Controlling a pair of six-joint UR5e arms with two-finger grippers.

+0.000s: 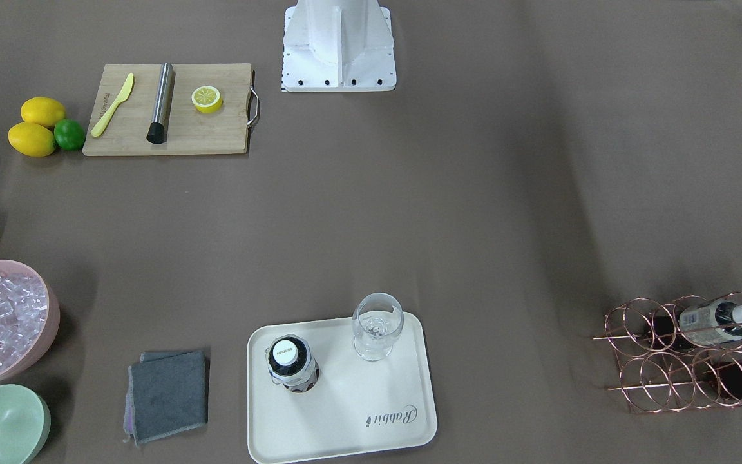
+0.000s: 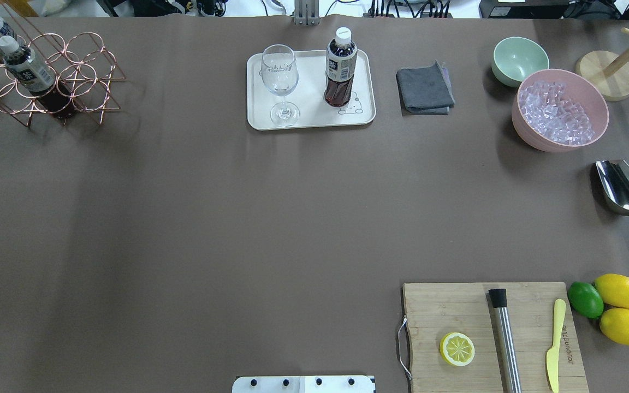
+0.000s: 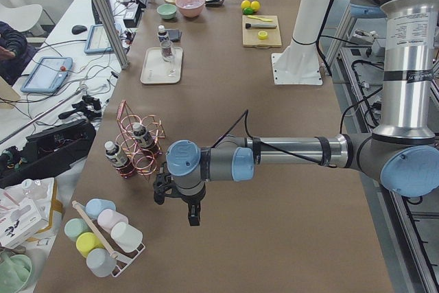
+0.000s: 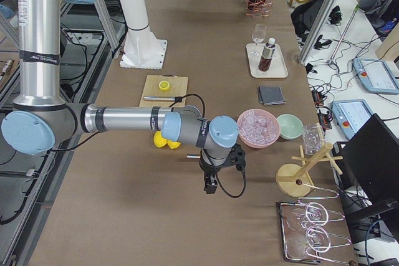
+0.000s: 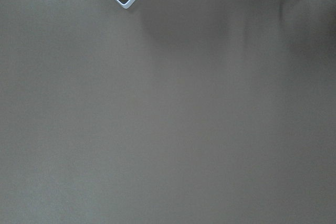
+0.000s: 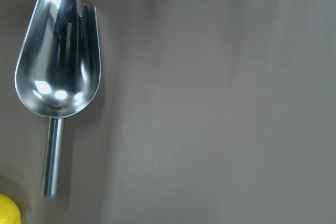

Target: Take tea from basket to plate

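Observation:
One tea bottle [image 2: 340, 68] stands upright on the cream plate [image 2: 309, 112], beside a wine glass [image 2: 279, 76]. Two more tea bottles [image 2: 25, 68] lean in the copper wire basket [image 2: 82, 82] at the table's far left corner. The bottle on the plate [image 1: 345, 399] also shows in the front view [image 1: 292, 363], as does the basket [image 1: 661, 361]. My left gripper [image 3: 194, 214] hangs over bare table near the basket, seen only in the left side view. My right gripper [image 4: 210, 186] hangs near the pink bowl, seen in the right side view. I cannot tell if either is open.
A grey cloth [image 2: 425, 89], a mint bowl [image 2: 519, 60] and a pink bowl of ice [image 2: 560, 109] sit right of the plate. A metal scoop [image 2: 623, 194] lies at the right edge. A cutting board [image 2: 489, 333] holds a lemon half, a metal rod and a knife, with lemons [image 2: 620, 305] beside it.

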